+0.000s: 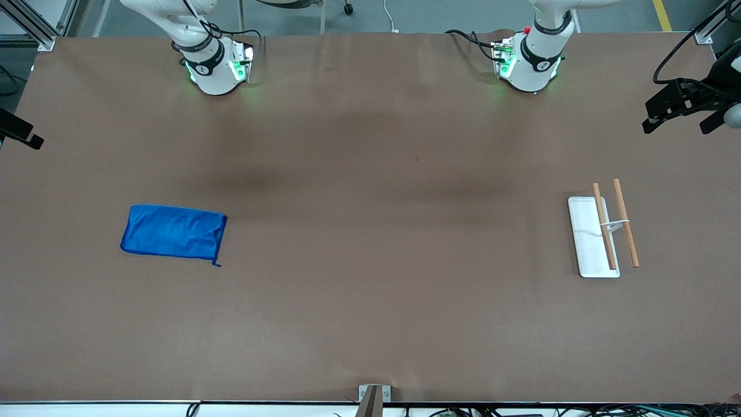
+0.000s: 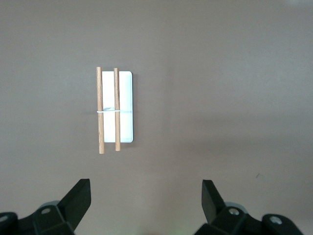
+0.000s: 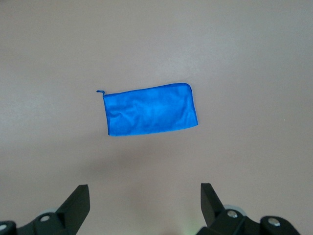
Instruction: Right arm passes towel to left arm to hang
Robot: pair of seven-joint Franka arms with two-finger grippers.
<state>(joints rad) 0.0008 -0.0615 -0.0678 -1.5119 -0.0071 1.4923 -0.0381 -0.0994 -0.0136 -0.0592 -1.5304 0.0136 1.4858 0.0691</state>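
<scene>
No part of the task has begun. The towel lies flat on the brown surface toward the right arm's end, its small loop at the corner nearer the front camera. The right tool hangs high above the surface, fingers spread wide and holding nothing, with the towel below and ahead of its fingertips, well apart from them. The left tool is likewise high, released and empty, looking down on the rack: two wooden rods joined by a white crosspiece over a white tray, toward the left arm's end.

The step in hand is judged to be the right arm's first reach. The next move calls for the right tool to descend over the towel and pinch an edge or corner, gathering enough cloth to lift it clear. The left arm waits.
</scene>
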